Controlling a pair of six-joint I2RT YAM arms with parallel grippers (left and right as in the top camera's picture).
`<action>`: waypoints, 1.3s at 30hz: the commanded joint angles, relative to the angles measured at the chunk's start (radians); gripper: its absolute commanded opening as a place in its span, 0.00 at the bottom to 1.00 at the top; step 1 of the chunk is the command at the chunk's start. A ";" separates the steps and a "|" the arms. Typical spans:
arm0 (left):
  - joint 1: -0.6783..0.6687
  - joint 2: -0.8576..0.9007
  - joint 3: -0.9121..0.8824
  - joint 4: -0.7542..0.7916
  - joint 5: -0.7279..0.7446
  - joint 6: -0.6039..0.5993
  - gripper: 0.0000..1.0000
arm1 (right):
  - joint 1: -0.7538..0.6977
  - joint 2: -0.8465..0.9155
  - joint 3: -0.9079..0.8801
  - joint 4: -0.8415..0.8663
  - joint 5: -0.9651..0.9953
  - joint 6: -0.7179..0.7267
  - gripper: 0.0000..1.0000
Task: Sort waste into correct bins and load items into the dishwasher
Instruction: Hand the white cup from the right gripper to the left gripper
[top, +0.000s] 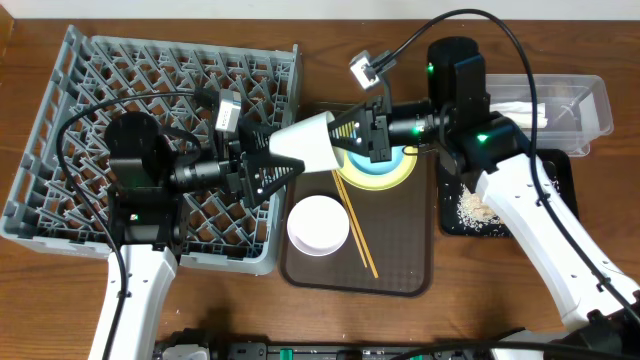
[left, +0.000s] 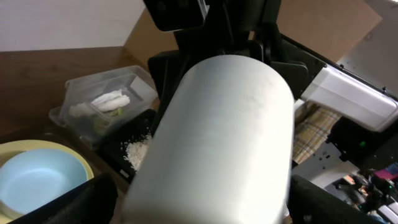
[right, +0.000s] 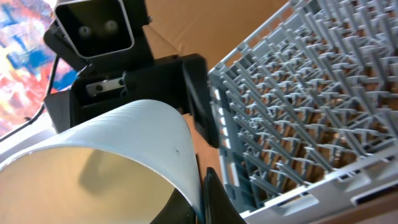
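The cup (left: 217, 137) looks smooth and matt, the dish rack (top: 90, 70) grey plastic, the table (top: 470, 320) wood-grained.

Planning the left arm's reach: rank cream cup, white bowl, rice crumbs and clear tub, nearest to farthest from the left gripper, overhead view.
1. Cream cup, at the left gripper.
2. White bowl, brown tray.
3. Rice crumbs, black tray.
4. Clear tub, far right.

Robotics lab bench, wooden table (top: 460, 300), cardboard backdrop (right: 180, 25), grey dish rack (top: 60, 120)
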 joint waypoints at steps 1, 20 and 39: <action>-0.002 -0.001 0.016 0.021 0.030 -0.018 0.89 | 0.016 0.002 0.003 0.007 -0.045 0.018 0.01; -0.064 -0.001 0.016 0.105 0.022 -0.049 0.76 | 0.018 0.002 0.003 0.024 -0.045 0.029 0.01; -0.016 -0.001 0.016 0.159 0.022 -0.038 0.63 | 0.016 0.002 0.003 0.021 -0.045 0.029 0.04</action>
